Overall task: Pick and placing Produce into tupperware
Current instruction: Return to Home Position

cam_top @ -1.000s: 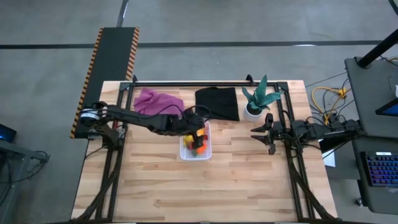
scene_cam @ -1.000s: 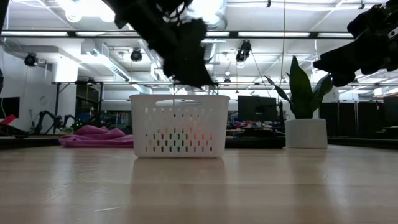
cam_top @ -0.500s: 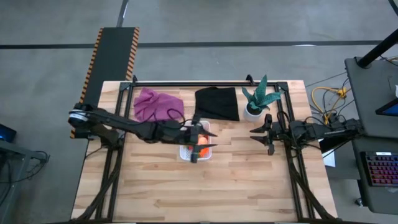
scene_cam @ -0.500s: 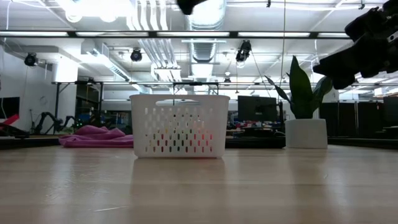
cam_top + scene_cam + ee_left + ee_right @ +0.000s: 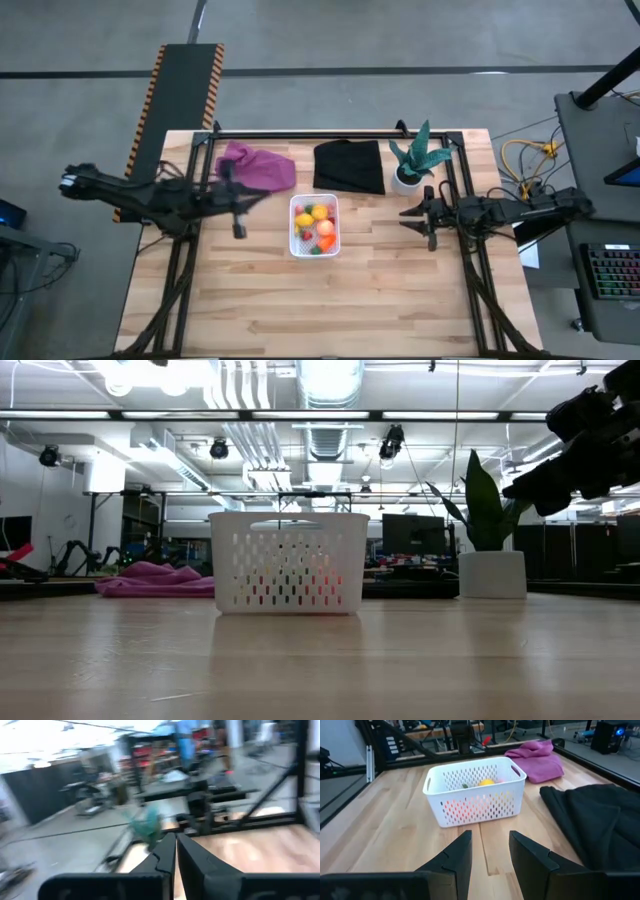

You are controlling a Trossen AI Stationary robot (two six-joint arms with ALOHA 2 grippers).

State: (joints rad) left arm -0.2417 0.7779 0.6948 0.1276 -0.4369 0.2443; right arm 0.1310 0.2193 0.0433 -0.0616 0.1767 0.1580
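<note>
- Table (image 5: 380,290): the tupperware (image 5: 314,226) sits mid-table, just in front of the purple cloth (image 5: 255,165) and black cloth (image 5: 349,166), within reach of both arms.
- Left gripper (image 5: 175,845): fingers closed together, holding nothing. It is over the table's left side, consistent with homing. Half a second ago it hung over the tupperware, which is now uncovered.
- Right gripper (image 5: 490,840): fingers apart, empty, parked at the right edge facing the tupperware; unchanged.
- Produce (image 5: 318,228): all inside the tupperware, none seen loose, so loading appears complete.

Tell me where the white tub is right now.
In the high view the white tub sits near the table's middle, next to the black cloth and the purple cloth, with the produce inside it.
</note>
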